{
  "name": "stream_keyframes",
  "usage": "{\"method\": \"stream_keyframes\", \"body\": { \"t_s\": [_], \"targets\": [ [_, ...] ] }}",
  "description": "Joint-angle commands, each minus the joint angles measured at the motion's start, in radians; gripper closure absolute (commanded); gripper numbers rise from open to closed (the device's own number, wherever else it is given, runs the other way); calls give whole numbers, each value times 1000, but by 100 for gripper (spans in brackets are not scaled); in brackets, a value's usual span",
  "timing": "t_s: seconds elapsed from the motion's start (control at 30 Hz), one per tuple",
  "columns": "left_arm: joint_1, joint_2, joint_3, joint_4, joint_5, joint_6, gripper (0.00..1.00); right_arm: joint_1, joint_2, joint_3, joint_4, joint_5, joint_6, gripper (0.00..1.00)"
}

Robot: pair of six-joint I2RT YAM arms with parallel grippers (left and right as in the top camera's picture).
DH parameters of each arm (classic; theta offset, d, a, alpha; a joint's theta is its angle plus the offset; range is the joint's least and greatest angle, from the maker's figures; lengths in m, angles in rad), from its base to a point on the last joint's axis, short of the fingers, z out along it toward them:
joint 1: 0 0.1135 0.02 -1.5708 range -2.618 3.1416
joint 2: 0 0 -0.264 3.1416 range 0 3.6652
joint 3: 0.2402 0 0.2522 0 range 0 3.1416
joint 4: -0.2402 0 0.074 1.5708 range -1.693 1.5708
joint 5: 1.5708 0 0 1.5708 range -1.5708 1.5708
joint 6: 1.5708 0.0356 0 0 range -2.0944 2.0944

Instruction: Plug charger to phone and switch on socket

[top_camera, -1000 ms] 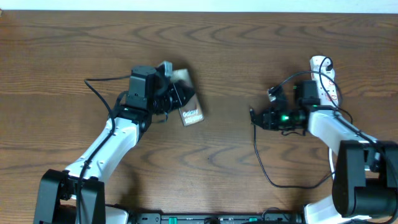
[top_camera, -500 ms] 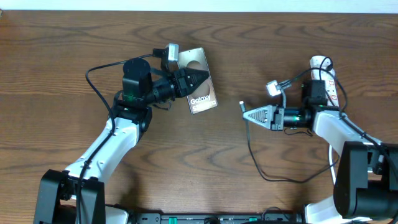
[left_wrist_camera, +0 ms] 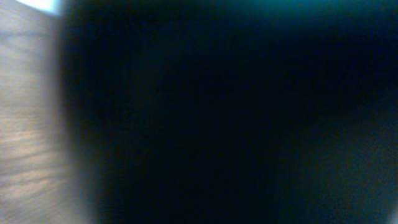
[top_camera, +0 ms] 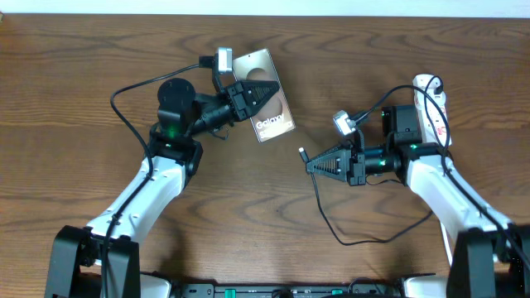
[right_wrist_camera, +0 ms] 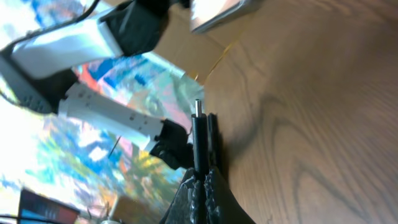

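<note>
My left gripper [top_camera: 270, 90] is shut on the phone [top_camera: 267, 116], a glossy bronze slab with white "Galaxy" lettering, and holds it tilted above the table at upper centre. Dark blur fills the left wrist view, so nothing shows there. To the right, my right gripper [top_camera: 311, 165] points left, shut on the charger [top_camera: 304, 155] just behind its small connector tip. A gap of bare table lies between tip and phone. The black connector [right_wrist_camera: 199, 134] stands up from the closed right gripper [right_wrist_camera: 201, 177]. The thin cable loops back across the table. The white socket [top_camera: 434, 112] lies at far right, partly under my right arm.
The charger's black cable [top_camera: 348, 240] trails in a loop over the wooden table [top_camera: 99, 74] in front of the right arm. A black cord [top_camera: 431, 83] curls at the socket's far end. The phone's edge [right_wrist_camera: 217, 14] shows at the top of the right wrist view.
The left gripper has carried the phone up and to the right, turning its face upward. The right gripper has swung round and moved left with the connector, closer to the phone.
</note>
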State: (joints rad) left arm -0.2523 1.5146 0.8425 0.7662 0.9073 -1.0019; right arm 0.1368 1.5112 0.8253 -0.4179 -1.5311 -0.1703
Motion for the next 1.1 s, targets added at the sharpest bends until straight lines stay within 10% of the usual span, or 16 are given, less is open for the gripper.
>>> {"method": "stream_keyframes", "body": {
  "t_s": [0.0, 1.07],
  "targets": [
    [-2, -26, 16, 69, 3, -75, 92, 29, -35, 8, -1, -31, -21, 99],
    [-81, -25, 16, 156, -29, -117, 93, 33, -34, 9, 203, -31, 125, 99]
  ]
}}
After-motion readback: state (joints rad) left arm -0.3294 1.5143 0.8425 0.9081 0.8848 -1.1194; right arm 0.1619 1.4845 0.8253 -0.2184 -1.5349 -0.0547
